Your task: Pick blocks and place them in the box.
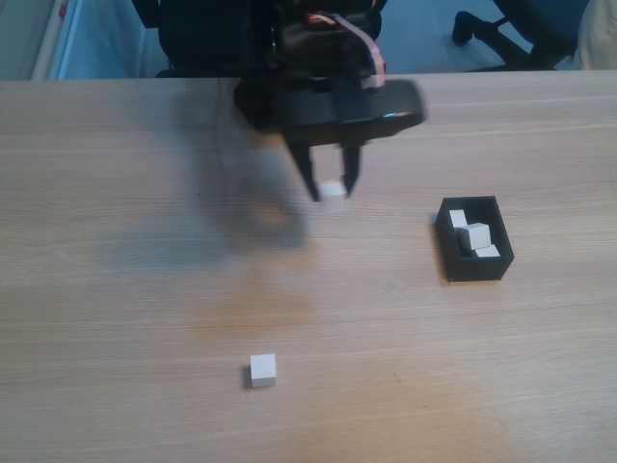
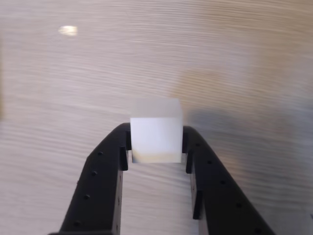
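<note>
My gripper [image 1: 331,191] hangs over the table [image 1: 116,289] in the fixed view, fingers pointing down and clamped on a cube [image 1: 333,192] pinched between the tips. Taking the box [image 1: 451,260] as my landmark, the gripper is well to its left and a little farther from the camera. A soft shadow spreads on the wood left of me, which I read as the cube being carried clear of the surface, though I cannot be sure of that. The box sits open-topped, and three cubes [image 1: 475,234] already lie inside it, bunched together, so I judge the job partly done. One more, the spare cube [image 1: 262,369], rests alone on the table, far left of the box and nearer the camera; it is the one left to fetch.

In the wrist view my gripper [image 2: 156,142] comes up from the bottom edge, and the two black fingers [image 2: 105,171] press on opposite flat faces of the cube [image 2: 156,134]. The grip is near the fingertips, so most of the cube stands out beyond them. I think that helps, since it can drop free once I let go. The wood below is blurred. The next move, as I judge it, is to carry this cube rightward to the box and release it over the open space.
</note>
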Robot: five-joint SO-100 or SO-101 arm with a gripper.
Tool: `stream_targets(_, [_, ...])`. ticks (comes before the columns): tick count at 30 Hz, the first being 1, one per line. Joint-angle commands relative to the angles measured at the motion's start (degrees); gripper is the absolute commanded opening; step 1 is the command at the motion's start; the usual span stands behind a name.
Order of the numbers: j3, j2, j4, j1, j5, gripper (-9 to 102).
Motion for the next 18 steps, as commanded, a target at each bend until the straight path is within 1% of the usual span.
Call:
stream_targets(1, [-5.36, 0.09, -0.35, -6.24, 2.02, 0])
stream_targets(9, [-16.52, -9.40, 1.67, -18.46, 9.76, 0])
stream_targets(18, [-27.77, -20.39, 4.31, -28.48, 18.90, 0])
